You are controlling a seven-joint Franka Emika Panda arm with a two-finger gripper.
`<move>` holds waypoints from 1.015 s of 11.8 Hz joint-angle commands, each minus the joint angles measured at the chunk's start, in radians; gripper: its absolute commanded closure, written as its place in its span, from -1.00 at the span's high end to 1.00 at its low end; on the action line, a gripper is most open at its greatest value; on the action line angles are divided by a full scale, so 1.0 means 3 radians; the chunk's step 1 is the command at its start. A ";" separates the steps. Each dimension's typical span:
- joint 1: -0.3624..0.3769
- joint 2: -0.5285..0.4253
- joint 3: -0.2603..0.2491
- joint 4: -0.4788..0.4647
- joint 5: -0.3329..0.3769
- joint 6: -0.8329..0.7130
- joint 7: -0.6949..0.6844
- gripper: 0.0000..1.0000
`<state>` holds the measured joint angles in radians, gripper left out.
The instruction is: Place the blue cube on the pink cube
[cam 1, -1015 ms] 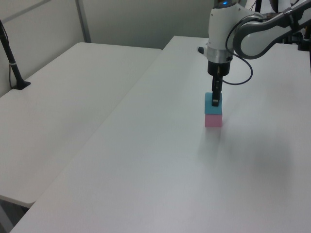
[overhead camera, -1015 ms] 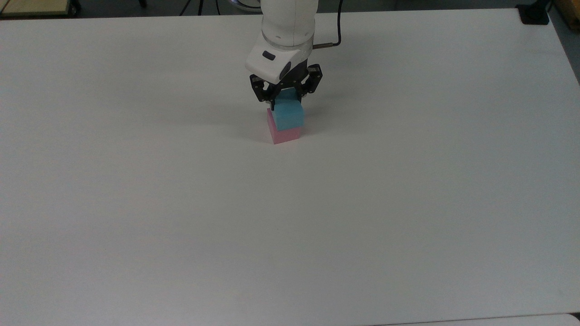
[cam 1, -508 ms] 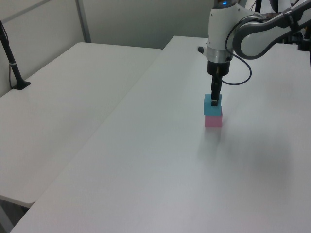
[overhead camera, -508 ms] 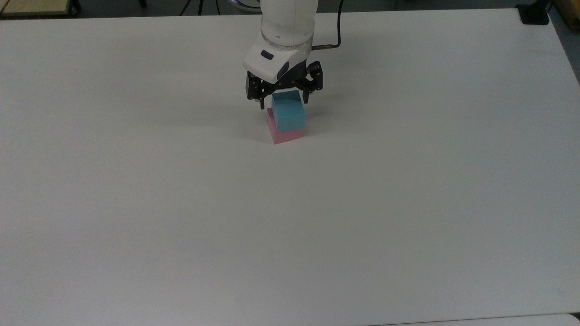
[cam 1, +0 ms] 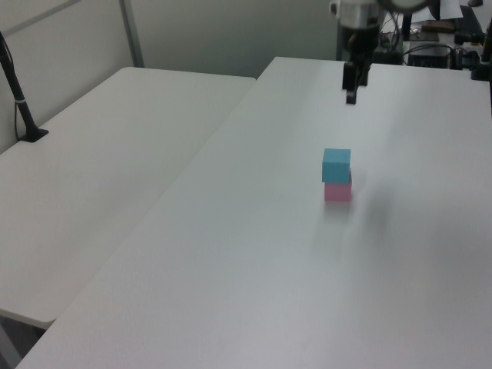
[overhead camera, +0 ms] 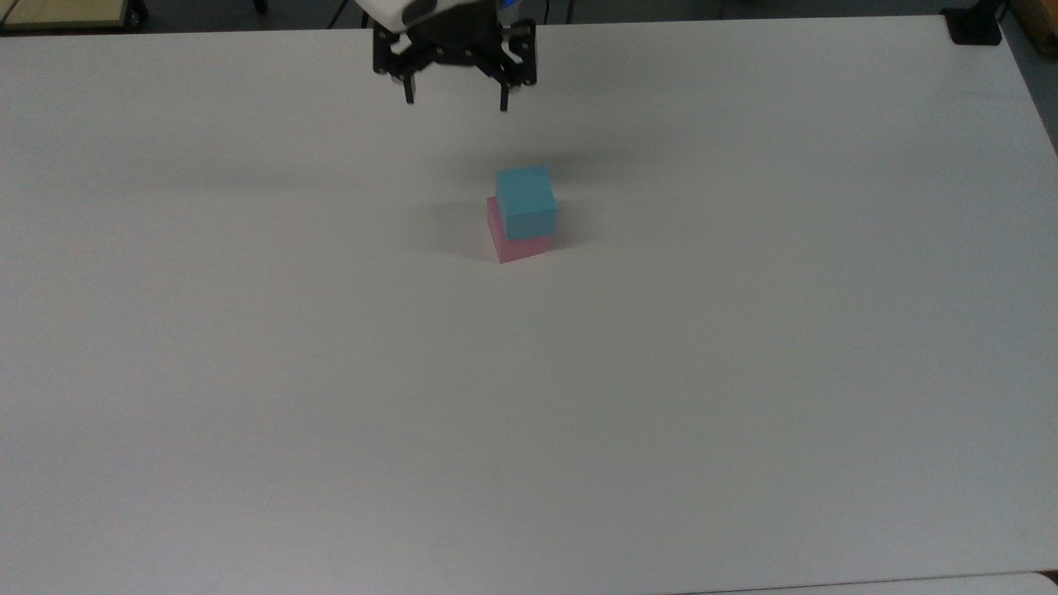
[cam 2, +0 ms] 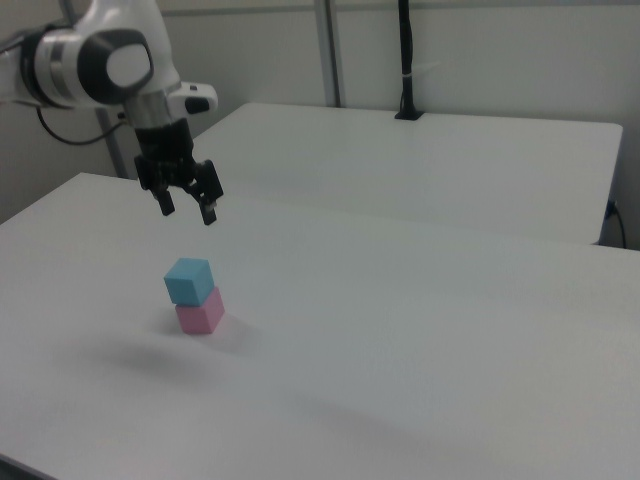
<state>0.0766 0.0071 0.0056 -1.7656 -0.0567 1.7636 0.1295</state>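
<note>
Since half a second ago the gripper [overhead camera: 455, 101] has let go and lifted clear; it now hangs with jaws wide and empty, high above the stack. Below the jaws and a little to the top view's right, the blue cube [overhead camera: 526, 202] sits on the pink cube [overhead camera: 516, 240], slightly offset and turned but well supported. The task looks done. Both cubes are matte, foam-like, plain-faced and alike in size, resting on a smooth white table [overhead camera: 744, 330] with soft shadows beside them.
</note>
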 commanded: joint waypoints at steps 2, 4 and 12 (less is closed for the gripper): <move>-0.0147 -0.0370 -0.0029 0.0056 0.0005 -0.0315 0.0095 1.00; -0.0163 -0.0524 -0.0202 0.0056 0.0005 -0.0321 -0.0113 1.00; -0.0275 -0.0530 -0.0336 0.0061 -0.0046 -0.0285 -0.0795 1.00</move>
<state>0.0119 -0.1436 -0.0911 -1.7409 -0.0623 1.6876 -0.0936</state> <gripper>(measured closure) 0.000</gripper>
